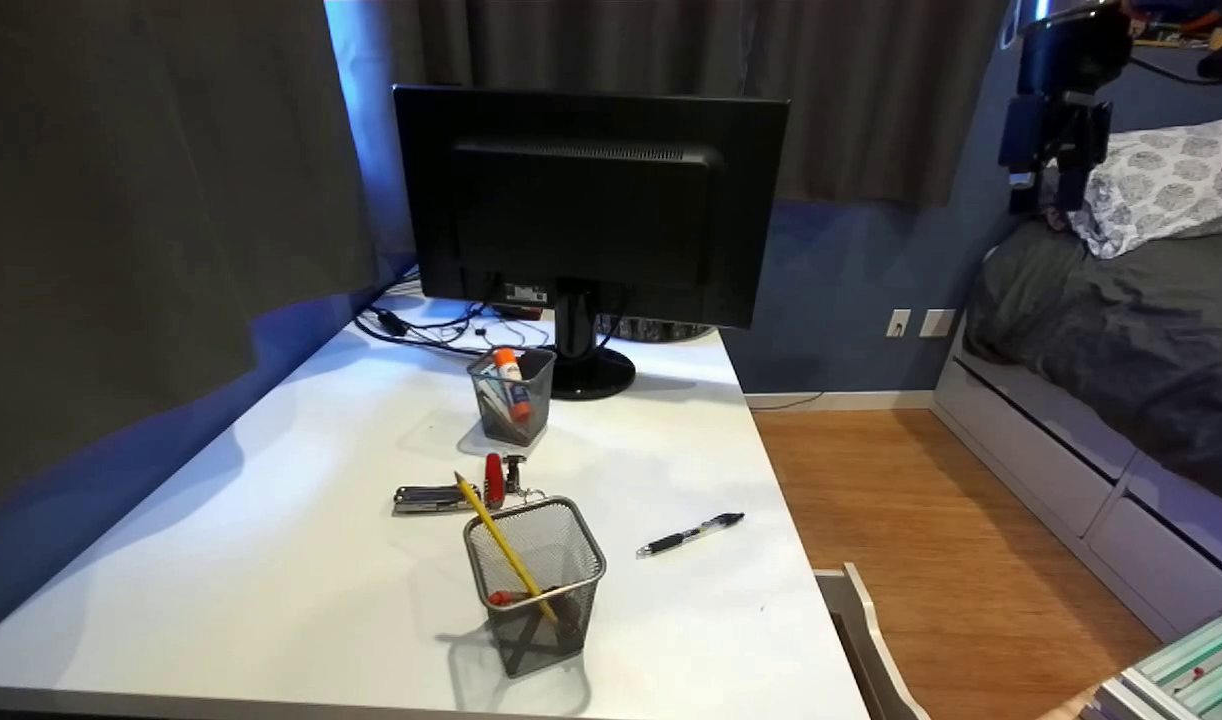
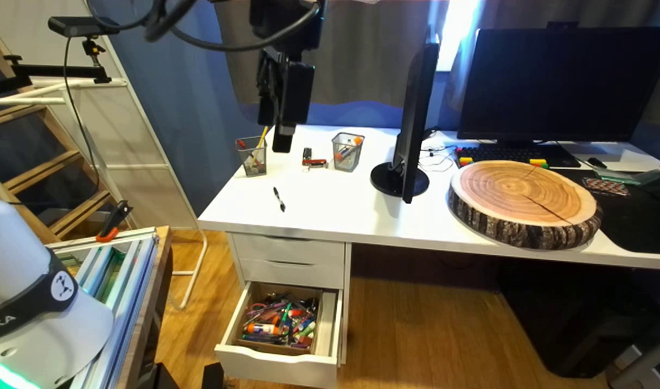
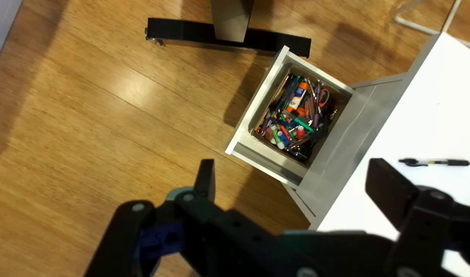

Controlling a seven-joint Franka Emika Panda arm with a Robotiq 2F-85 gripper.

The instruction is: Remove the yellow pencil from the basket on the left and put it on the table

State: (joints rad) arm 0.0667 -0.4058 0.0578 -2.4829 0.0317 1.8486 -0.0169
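The yellow pencil [image 1: 501,540] leans in the black mesh basket [image 1: 589,590], its upper end above the rim. Both show in the other exterior picture too, the pencil [image 2: 262,138] in the left-hand basket [image 2: 258,162]. A short dark-and-red item lies in the same basket. The basket stands on the white table [image 1: 351,590]. In the wrist view my gripper [image 3: 290,163] is open, with nothing between its fingers, high over the open drawer and table edge. The gripper also shows in both exterior views [image 1: 1046,190] [image 2: 275,131], apart from the basket. Pencil and basket are out of the wrist view.
A second mesh basket [image 1: 531,405] holds a glue stick. A black pen [image 1: 689,536], a multitool [image 1: 436,499] and a red pocket knife [image 1: 494,480] lie on the table. A monitor [image 1: 591,190] stands behind. An open drawer [image 2: 281,364] juts out below the table.
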